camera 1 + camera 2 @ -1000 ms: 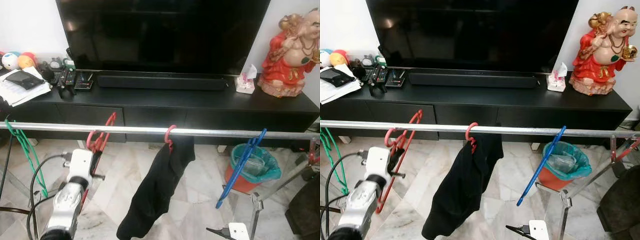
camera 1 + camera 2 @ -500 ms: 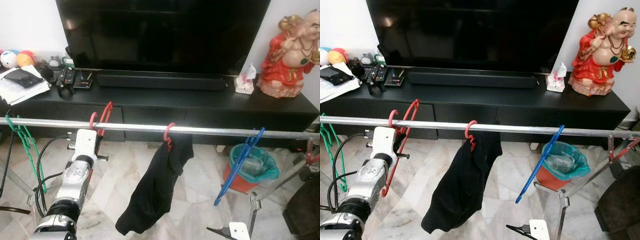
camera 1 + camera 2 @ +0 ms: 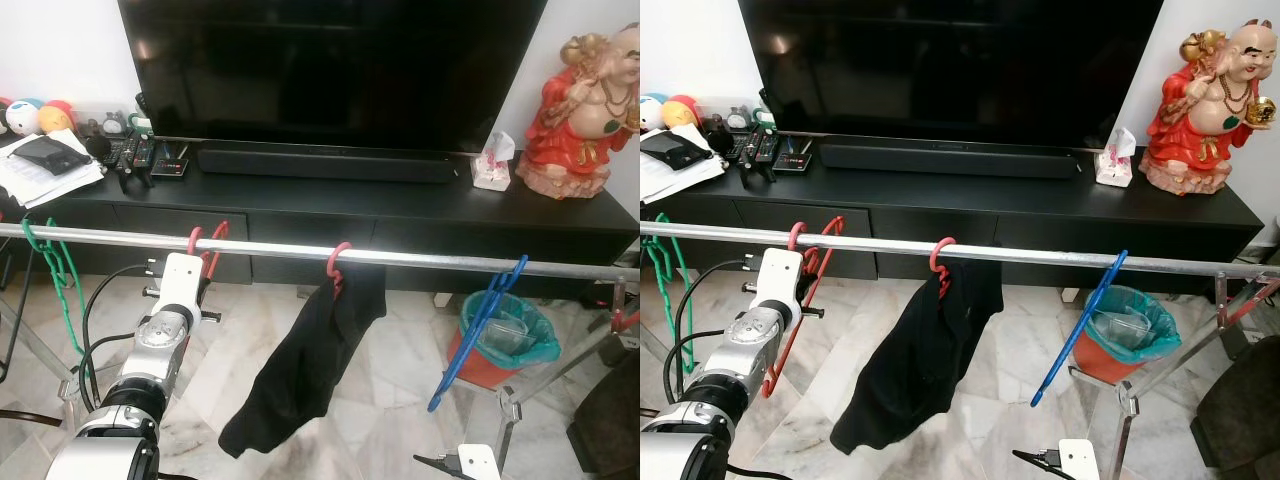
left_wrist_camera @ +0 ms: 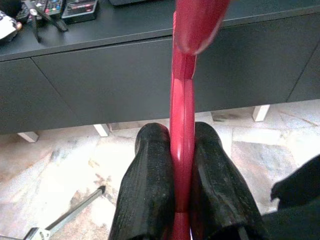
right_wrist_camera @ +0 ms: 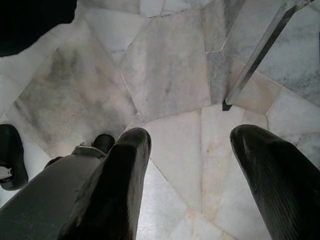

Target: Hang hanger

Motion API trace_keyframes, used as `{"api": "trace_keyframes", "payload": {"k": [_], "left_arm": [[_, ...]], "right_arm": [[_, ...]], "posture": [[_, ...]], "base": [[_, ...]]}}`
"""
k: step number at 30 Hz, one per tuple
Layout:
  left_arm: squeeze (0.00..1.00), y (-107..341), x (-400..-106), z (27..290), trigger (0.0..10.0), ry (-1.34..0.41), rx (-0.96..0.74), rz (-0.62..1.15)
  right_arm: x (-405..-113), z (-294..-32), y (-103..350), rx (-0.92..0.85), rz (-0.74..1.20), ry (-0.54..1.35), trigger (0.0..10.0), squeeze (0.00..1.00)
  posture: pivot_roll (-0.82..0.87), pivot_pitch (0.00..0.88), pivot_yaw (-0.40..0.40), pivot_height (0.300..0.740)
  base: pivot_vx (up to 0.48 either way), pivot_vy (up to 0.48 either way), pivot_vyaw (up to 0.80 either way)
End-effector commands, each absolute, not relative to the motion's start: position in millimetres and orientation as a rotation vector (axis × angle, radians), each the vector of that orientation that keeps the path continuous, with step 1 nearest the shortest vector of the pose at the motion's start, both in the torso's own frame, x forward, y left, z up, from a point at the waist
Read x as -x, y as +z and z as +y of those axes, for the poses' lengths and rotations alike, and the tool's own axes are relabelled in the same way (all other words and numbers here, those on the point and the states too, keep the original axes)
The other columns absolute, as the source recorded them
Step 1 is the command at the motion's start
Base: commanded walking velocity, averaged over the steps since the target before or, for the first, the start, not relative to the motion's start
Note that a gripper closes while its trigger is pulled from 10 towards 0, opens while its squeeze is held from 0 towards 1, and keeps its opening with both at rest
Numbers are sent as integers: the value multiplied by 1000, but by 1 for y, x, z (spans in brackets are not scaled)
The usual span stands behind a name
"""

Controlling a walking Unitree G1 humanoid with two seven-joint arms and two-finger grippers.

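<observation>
While left pincer [image 4: 182, 165] grips red hanger [image 4: 183, 125], hook seemingly over rail [image 3: 420, 260], marble floor [image 3: 390, 400]

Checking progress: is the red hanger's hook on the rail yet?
Yes: the red hanger hooks over the rail, left gripper clamped on it.

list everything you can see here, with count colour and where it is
rail: 1, silver, running across the front
red hanger: 1, hook over the rail, left of centre
pink hanger: 1, mid rail, carrying a black garment
green hanger: 1, far left on the rail
blue hanger: 1, right part of the rail
TV: 1, black, on the black cabinet
soundbar: 1, black, below the TV
statue: 1, red and gold, cabinet's right end
tissue pack: 1, beside the statue
remotes: several, black, cabinet's left
bin: 1, orange with teal liner, on the floor
left hand: 1, black fingers shut on the red hanger
right hand: 1, open, low over the marble floor
</observation>
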State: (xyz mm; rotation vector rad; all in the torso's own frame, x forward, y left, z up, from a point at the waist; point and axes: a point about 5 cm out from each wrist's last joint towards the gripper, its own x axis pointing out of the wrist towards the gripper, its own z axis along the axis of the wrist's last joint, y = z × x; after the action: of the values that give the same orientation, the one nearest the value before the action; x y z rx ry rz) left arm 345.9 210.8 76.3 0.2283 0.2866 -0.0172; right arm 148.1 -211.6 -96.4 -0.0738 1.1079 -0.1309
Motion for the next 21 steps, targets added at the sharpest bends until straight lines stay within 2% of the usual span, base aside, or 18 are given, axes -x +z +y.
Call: {"api": "trace_keyframes", "payload": {"k": [1,7,14,15,16,17,18,19,20,21], "left_arm": [[0,58,-335,211,10000,-54,-246,385],[0,49,-323,223,10000,-68,-288,455],[0,51,-314,225,10000,-53,-286,439],[596,51,-313,225,10000,-52,-283,432],[596,52,-312,224,10000,-52,-281,429],[784,53,-312,223,10000,-53,-276,423],[855,54,-311,222,10000,-53,-271,417],[855,54,-311,222,10000,-53,-271,417],[961,55,-311,221,10000,-53,-266,411],[965,56,-310,219,10000,-54,-266,410]], "right_arm": [[-148,-215,-96,83,1113,-134,10000,0],[-149,-215,-96,84,1115,-129,10000,0],[-149,-215,-96,86,1113,-129,10000,0],[-149,-215,-96,87,1113,-129,10000,0],[-149,-215,-96,87,1113,-129,10000,0],[-149,-215,-96,87,1113,-128,10000,0],[-149,-215,-96,88,1113,-128,10000,0],[-149,-215,-96,88,1113,-128,10000,0],[-149,-215,-96,87,1113,-128,10000,0],[-149,-215,-96,87,1113,-128,10000,0]], "posture": [[-63,0,-103,732],[-52,0,-105,732],[-51,0,-105,732],[-50,0,-105,732],[-50,0,-105,732],[-49,0,-106,732],[-49,0,-106,732],[-49,0,-106,732],[-48,0,-105,732],[-48,0,-105,732]], "base": [[0,0,0],[0,0,0],[0,0,0],[0,0,0],[0,0,0],[0,0,0],[0,0,0],[0,0,0],[0,0,0],[0,0,0]]}}
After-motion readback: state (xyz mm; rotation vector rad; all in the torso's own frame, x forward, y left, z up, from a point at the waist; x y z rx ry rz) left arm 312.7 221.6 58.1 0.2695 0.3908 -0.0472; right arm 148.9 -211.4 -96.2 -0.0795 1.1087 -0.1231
